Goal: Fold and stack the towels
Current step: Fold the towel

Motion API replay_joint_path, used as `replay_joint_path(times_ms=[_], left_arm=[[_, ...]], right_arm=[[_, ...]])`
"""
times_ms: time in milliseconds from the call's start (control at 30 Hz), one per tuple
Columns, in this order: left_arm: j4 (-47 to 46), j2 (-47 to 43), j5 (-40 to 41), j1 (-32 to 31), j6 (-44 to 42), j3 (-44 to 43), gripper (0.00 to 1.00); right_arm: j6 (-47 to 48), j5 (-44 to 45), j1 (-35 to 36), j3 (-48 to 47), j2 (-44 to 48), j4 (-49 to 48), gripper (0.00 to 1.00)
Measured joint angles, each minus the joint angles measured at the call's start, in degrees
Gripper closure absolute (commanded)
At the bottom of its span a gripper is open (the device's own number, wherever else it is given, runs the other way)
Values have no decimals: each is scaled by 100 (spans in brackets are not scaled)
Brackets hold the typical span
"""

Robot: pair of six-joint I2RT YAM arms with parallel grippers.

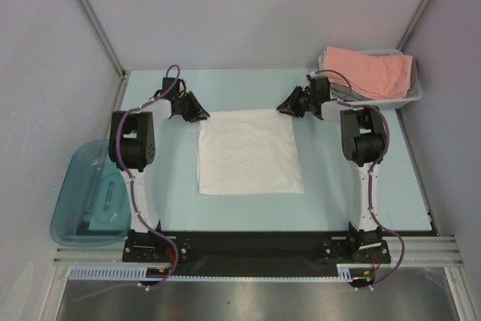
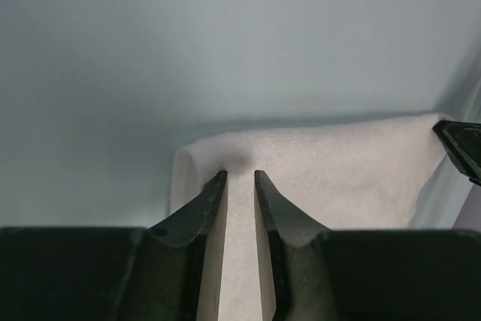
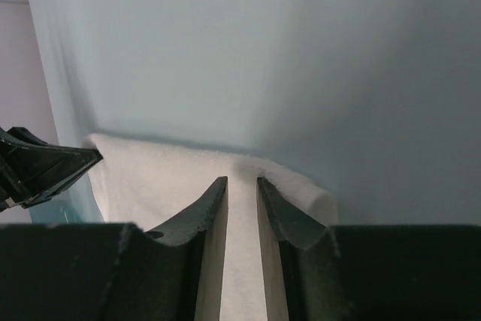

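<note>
Evidently the left claw (image 2: 240, 175) and right claw (image 3: 240, 180) each pinch a far corner of the white towel (image 1: 248, 155) (probably to fold it nearward).

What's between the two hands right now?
Just the far edge of the white towel, running from left hand to right hand. Clearest in the top view.

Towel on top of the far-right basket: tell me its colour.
The towel is salmon-pink, seen best in the top external view.

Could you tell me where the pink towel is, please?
In the top view, the pink towel lies in the white basket at the table's far right corner, right of the right claw.
</note>
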State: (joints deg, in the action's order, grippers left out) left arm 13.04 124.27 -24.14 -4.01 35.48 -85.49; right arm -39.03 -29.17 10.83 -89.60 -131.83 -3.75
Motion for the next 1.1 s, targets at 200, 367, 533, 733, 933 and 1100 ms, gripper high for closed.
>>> replay_joint_path(times_ms=[200,367,533,733,933,1100], left_arm=[[33,0,149,190,-114,-31,74],[146,0,315,190,-275,-136,69],[306,0,442,188,-420,-264,68],[457,-33,654,190,-629,-435,67],[1110,-48,949,87,-1217,-1110,58],[1360,-50,1058,7,-1777,-1707,53]], right_arm=[[28,155,-107,4,0,-61,73],[140,280,-90,4,28,-46,71],[348,570,-52,2,142,155,69],[664,1014,-17,2,411,643,65],[1325,1604,107,-321,660,1224,60],[1952,1867,243,-549,704,1547,54]])
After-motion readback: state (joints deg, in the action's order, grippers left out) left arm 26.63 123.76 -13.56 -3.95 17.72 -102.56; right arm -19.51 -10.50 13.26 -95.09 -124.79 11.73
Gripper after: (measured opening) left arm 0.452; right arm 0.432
